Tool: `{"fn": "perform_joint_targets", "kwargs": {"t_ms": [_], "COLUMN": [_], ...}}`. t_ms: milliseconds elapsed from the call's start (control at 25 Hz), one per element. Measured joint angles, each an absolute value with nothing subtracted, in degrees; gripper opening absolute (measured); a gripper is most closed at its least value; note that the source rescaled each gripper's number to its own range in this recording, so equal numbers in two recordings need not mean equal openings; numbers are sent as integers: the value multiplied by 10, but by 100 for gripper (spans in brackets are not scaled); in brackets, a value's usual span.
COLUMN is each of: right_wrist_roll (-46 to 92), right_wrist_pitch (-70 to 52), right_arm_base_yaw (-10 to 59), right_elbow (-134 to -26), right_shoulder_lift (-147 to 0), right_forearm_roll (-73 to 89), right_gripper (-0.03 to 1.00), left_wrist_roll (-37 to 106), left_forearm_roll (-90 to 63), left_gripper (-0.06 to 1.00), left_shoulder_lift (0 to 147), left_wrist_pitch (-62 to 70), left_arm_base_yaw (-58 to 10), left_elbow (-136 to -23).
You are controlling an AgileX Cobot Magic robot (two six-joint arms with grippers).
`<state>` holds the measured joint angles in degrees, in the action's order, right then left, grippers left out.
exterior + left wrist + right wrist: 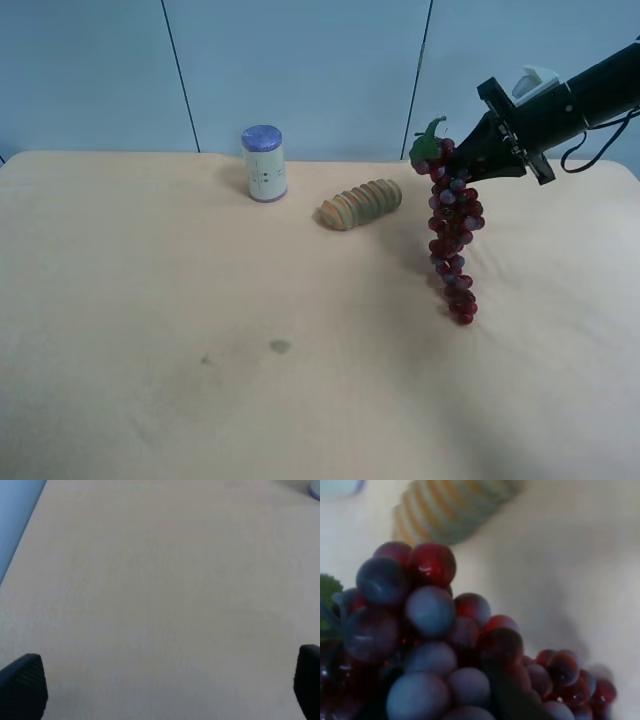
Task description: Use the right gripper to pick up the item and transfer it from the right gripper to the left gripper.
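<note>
Grapes (453,240) hang straight down from the right tool's (464,152) clamp, upper right; left tool (165,684) wide open, nowhere near.

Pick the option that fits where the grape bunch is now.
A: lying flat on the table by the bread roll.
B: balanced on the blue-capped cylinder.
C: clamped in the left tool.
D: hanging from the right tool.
D: the grape bunch dangles from the right tool, which is shut on its leafy top end; the left tool stands open over the table with nothing in it.
</note>
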<state>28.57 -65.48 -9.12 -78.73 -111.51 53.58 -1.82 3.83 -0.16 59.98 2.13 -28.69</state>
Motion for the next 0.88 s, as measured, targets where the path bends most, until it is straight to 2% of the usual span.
{"fn": "perform_joint_targets", "kwargs": {"t_ms": [880], "right_wrist_roll": [355], "right_wrist_pitch": [-687], "right_arm_base_yaw": [-83], "right_elbow": [-787], "right_shoulder_lift": [-1061], "right_forearm_roll": [600], "right_gripper": [1], "left_wrist_roll": [-18], "left_forearm_roll": [38], "left_gripper": [100], "left_shoulder_lift": [-2], "left_wrist_pitch": [600], "left_arm_base_yaw": [21], "left_elbow": [-287]}}
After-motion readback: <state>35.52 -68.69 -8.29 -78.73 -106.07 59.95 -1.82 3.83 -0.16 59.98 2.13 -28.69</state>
